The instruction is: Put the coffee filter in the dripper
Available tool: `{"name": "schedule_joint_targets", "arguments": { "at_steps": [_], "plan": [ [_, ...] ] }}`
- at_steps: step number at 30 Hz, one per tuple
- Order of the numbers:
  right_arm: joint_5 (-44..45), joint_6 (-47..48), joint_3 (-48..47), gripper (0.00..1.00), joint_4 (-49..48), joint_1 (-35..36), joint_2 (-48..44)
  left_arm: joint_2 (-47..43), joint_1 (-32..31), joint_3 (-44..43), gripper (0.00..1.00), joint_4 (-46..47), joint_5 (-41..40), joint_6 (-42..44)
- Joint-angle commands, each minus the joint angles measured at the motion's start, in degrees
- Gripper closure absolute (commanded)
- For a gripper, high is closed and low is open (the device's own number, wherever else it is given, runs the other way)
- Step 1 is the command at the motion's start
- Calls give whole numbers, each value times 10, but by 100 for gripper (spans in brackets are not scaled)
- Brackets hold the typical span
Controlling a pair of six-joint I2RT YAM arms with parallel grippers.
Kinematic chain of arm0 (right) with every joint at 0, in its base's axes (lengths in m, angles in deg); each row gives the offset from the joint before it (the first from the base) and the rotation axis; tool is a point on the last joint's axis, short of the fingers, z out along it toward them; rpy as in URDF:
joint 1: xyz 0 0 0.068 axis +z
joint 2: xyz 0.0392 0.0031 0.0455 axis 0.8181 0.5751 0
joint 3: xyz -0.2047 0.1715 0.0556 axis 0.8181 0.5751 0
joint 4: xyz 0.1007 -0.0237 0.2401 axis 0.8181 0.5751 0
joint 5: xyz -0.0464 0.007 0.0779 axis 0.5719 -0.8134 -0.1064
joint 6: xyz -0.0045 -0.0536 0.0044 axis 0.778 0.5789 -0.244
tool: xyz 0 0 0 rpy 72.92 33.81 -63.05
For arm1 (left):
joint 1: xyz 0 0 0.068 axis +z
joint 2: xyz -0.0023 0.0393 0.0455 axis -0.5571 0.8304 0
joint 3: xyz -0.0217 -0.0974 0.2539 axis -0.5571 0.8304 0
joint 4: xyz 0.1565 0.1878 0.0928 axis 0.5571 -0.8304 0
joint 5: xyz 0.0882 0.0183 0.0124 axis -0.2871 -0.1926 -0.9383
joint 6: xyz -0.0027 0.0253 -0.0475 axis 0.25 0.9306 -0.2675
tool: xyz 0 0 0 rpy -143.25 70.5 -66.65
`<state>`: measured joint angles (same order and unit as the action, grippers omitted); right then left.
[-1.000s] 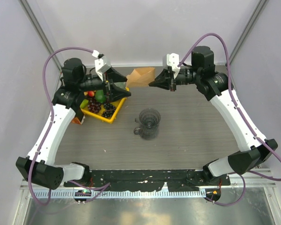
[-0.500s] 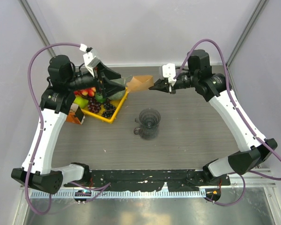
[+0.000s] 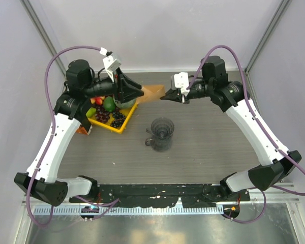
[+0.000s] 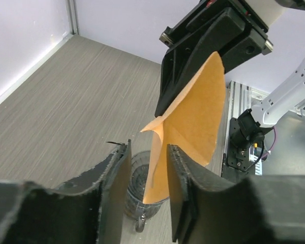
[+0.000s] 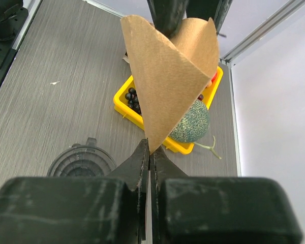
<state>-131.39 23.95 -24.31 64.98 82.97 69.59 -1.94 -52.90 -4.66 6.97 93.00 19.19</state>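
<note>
Coffee filter (image 3: 151,92), one, pinched by right claw (image 5: 149,151), inside spread left claw (image 4: 148,150); one dripper (image 3: 161,133).

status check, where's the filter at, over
right gripper shut on coffee filter tip, held in the air. left gripper open, straddling its edge. dripper empty on table, nothing blocking it.

Coffee filter (image 3: 152,92): light-brown paper cone, partly spread open, suspended above the tabletop near the middle of the far edge, tip toward the right edge. Dripper (image 3: 161,133): clear ribbed glass vessel, upright at tabletop centre, handle toward the near-left corner.
</note>
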Motion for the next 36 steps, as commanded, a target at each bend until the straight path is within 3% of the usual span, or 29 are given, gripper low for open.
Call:
{"name": "schedule_joint_targets", "arguments": {
  "at_steps": [1,5,9,11,14,17,19,26,30,36],
  "plan": [
    [-2,-4,-3,95,-25,4,-26,12,-9,-1,62,40,0,-18],
    [-7,-14,-7,95,-36,4,-24,21,-16,3,64,40,-2,-15],
    [-6,-25,-8,94,-43,5,-21,32,-22,-5,83,42,-10,-16],
    [5,-50,-7,86,-60,5,-20,37,-23,-9,100,52,-12,-37],
    [56,-81,-1,46,-96,4,-18,45,-18,-11,100,74,-24,-101],
    [108,-99,13,21,-140,5,-27,54,-8,-6,100,112,-32,-181],
    [125,-96,31,13,-166,7,-40,57,-6,-6,100,129,-37,-219],
    [180,-75,58,7,-196,36,-47,55,-6,7,100,150,-44,-241],
    [238,-85,86,2,-274,55,-55,60,-6,12,100,167,-46,-277],
    [225,-79,91,2,-281,57,-55,61,-8,9,100,167,-54,-285]
  ]
}}
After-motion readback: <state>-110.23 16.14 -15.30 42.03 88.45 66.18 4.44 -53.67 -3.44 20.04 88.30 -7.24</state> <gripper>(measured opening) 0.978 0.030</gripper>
